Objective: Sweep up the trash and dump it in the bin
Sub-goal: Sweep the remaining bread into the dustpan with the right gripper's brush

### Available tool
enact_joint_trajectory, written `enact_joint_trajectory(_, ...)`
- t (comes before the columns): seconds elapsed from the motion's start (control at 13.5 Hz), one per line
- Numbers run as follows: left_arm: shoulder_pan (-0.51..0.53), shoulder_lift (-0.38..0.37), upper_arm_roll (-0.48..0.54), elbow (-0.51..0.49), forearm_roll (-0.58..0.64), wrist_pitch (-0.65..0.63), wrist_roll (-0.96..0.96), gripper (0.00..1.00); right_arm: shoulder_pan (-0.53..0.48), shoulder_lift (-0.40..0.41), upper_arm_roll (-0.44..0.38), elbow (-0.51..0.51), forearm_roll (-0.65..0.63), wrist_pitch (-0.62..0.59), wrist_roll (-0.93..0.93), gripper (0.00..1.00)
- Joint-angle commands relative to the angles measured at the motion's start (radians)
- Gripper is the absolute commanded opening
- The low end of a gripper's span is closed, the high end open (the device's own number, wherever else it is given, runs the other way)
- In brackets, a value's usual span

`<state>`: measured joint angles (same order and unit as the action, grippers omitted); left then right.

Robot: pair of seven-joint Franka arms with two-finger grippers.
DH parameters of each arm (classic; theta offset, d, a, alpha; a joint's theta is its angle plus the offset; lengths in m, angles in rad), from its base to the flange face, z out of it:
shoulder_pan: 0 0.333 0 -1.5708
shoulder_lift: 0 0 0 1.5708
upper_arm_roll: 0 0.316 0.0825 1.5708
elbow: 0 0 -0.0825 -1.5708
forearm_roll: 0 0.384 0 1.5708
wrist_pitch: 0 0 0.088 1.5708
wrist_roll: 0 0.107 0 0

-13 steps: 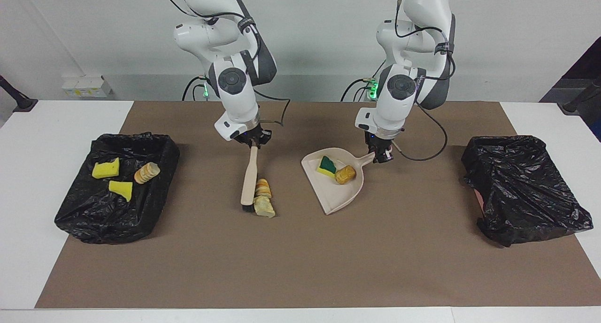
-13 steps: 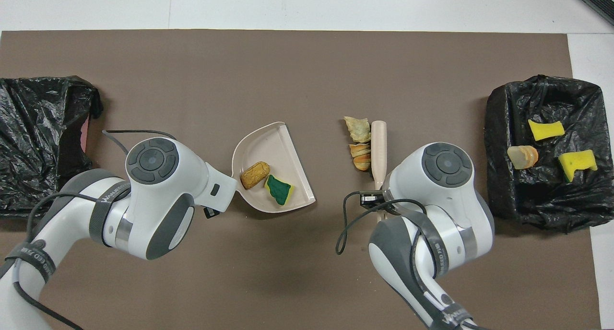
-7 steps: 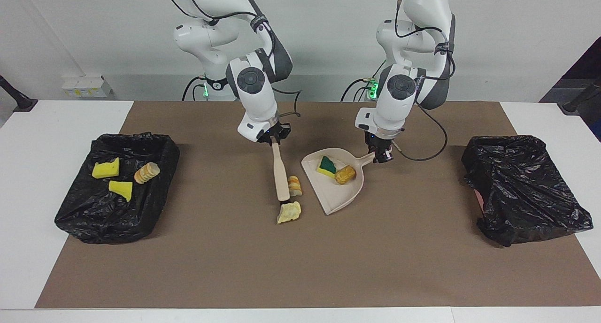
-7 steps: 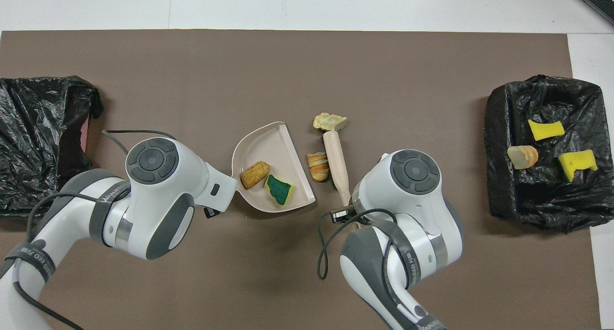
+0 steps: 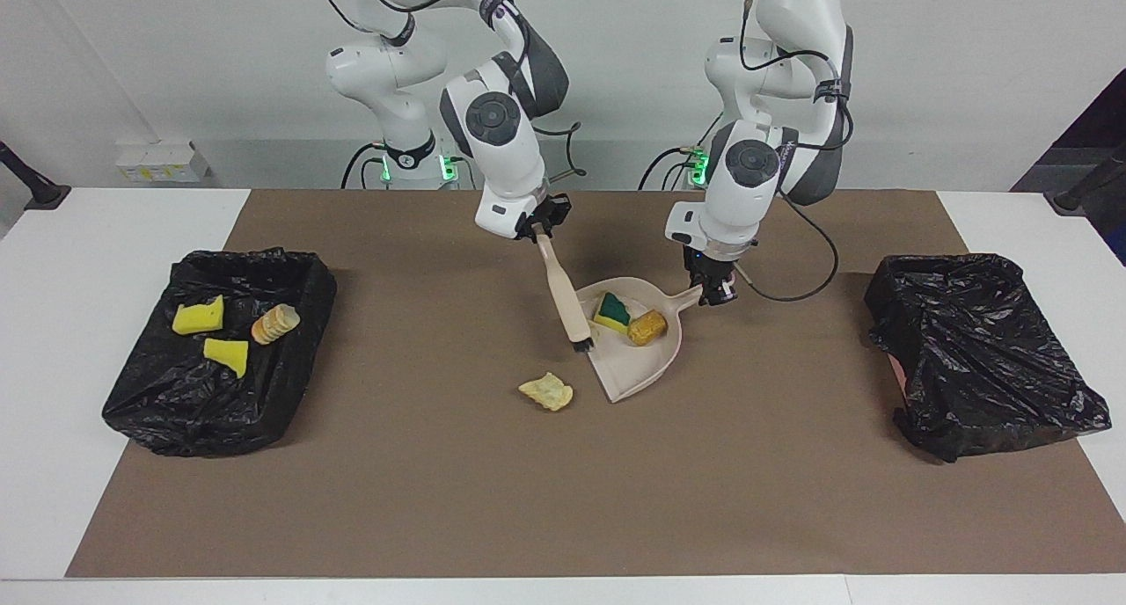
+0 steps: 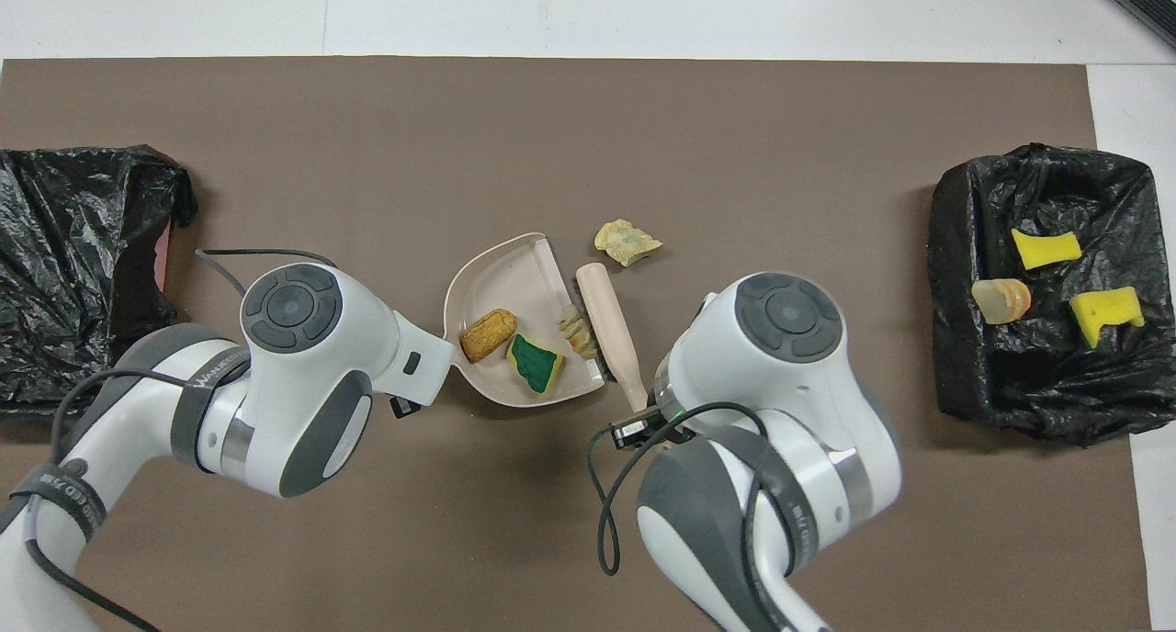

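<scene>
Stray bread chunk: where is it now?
The bread chunk lies on the mat, just outside the dustpan mouth, farther from the robots than the brush.

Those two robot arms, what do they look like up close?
Both are glossy white with dark grey joint sections and round grey caps. Black cables loop along them, fastened by black straps with small lettering. The left gripper and the right gripper are small and black. Green lights glow by their bases.

Three scraps of trash — a green-and-yellow sponge (image 5: pixel 611 310), a golden-brown roll (image 5: pixel 647 327) and a pale sliced bread chunk (image 6: pixel 577 329) lie in the dustpan (image 5: pixel 647 369). A crumpled beige chunk (image 5: pixel 547 391) lies flat on the mat just beside the pan's open edge. Two yellow sponge bits (image 5: pixel 199 315) (image 5: pixel 228 354) and a sliced roll (image 5: pixel 275 323) rest in the black-lined bin (image 5: pixel 149 411) at the right arm's end.
</scene>
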<state>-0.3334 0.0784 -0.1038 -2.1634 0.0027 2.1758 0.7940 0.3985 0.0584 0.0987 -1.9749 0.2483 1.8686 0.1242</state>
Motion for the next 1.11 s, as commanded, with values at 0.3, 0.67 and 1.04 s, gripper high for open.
enact_joint_trajectory(0.3, -0.009, -0.025, 0.009, -0.029, 0.014, 0.030, -0.018, 0.00, -0.145, 0.118, 0.003, 0.047, -0.288, 0.130, -0.095, 0.00)
enact_joint_trajectory(0.67, -0.009, -0.023, 0.009, -0.029, 0.014, 0.030, -0.024, 0.00, -0.101, 0.207, 0.027, 0.082, -0.270, 0.166, -0.094, 0.00)
enact_joint_trajectory(1.04, -0.009, -0.023, 0.009, -0.029, 0.014, 0.030, -0.024, 0.00, 0.016, 0.163, 0.047, 0.047, -0.085, 0.132, -0.104, 0.00)
